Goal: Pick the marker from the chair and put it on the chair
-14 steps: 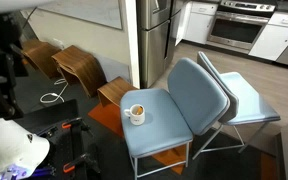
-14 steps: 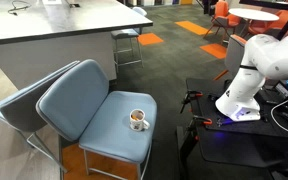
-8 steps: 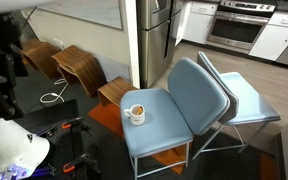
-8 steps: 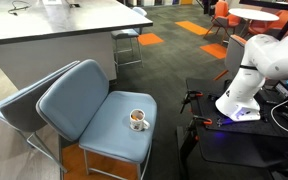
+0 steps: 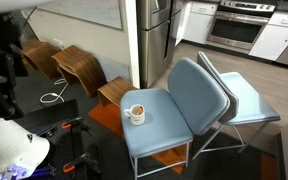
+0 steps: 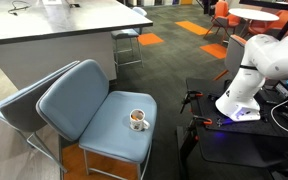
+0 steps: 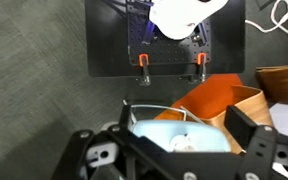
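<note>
**Exterior views.** The chair [image 5: 162,128] carried a white mug [image 5: 135,113] on its seat. An orange-brown tint at the mug's mouth was probably the marker [image 6: 137,118], though it was too small to resolve. The end effector could not be identified in either view.

**Wrist view.** The end effector [image 7: 169,152] was released, its jaws standing wide apart and empty above the pale seat; the marker could not be told there.

**Handling (judged).** The marker was likely light, stiff and smooth-barrelled, so prone to slip or roll. The exposed upper barrel should be pinched across its width, without tipping the mug.
</note>
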Available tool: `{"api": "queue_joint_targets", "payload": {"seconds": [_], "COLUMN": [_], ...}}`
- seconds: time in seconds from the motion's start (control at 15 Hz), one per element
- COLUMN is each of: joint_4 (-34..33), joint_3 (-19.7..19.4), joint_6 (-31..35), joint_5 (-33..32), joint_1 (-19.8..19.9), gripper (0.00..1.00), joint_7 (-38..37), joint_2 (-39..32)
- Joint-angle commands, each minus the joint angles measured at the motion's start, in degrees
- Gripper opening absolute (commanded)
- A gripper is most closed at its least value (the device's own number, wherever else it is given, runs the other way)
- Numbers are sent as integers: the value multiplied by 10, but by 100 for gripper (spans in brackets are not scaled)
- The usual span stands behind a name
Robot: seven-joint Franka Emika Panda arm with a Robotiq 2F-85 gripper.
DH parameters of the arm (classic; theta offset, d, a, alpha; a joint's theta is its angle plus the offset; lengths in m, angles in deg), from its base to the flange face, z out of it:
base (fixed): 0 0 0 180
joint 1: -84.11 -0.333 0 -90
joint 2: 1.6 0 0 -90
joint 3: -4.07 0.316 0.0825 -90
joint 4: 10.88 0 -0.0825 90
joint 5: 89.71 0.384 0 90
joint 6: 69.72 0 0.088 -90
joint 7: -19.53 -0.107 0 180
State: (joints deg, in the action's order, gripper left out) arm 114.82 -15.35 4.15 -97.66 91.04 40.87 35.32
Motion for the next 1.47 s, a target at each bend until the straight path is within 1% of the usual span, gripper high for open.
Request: {"api": "queue_joint_targets", "payload": {"seconds": [0.0, 0.33, 0.53, 0.73, 1.0, 1.2, 1.4], "joint_4": [-1, 16, 27, 49, 86, 105, 110], "joint_3": [1, 30, 53, 77, 124, 156, 174], "joint_6": [-1, 27, 73, 160, 281, 370, 450], "joint_5": [1, 14, 39, 87, 132, 144, 134], "joint_1": [2, -18, -32, -44, -62, -78, -88], "gripper": [100, 100, 100, 100, 100, 100, 100], "joint_7": [1, -16, -32, -52, -82, -92, -79], "joint_2": [-1, -22, -51, -84, -128, -174, -237]}}
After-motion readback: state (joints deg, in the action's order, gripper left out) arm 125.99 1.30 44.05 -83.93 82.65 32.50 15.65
